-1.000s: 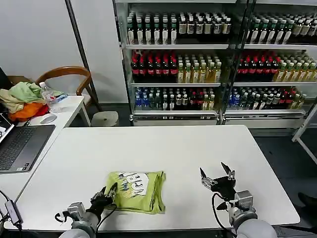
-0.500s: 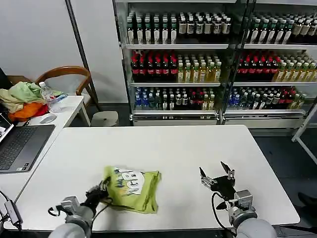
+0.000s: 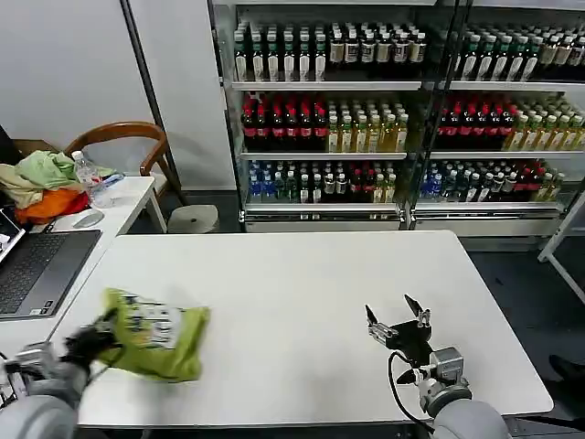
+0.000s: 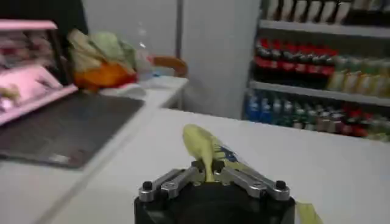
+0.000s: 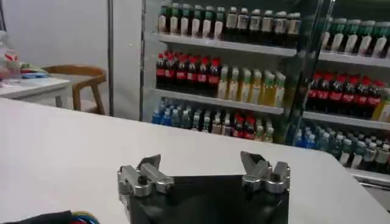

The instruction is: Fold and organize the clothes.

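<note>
The left gripper (image 3: 91, 343) is smeared by blur in the head view; its fingers cannot be separated there. The T-shirt (image 3: 151, 334) is blurred as well, and its white patch cannot be read. In the left wrist view the T-shirt (image 4: 210, 151) is partly hidden behind the gripper body. The laptop (image 3: 32, 270) is cut off by the picture's left edge.
</note>
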`<move>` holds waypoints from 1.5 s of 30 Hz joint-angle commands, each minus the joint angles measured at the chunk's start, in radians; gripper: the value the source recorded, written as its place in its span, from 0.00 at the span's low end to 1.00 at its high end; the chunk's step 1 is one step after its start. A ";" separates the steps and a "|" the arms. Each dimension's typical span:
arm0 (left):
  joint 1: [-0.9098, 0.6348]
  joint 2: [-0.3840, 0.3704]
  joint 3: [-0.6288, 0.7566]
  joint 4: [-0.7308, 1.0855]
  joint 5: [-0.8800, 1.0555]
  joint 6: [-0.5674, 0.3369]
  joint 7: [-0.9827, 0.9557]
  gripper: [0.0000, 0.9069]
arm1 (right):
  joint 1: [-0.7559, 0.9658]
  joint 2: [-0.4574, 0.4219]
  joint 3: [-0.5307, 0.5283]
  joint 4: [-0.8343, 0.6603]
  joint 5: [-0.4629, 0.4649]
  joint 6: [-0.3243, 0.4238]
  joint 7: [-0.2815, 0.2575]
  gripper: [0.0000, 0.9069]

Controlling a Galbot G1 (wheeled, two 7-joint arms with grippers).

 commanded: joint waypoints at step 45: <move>-0.208 -0.298 0.832 0.037 1.068 -0.041 0.057 0.09 | -0.018 0.005 0.026 0.021 -0.030 -0.015 -0.003 1.00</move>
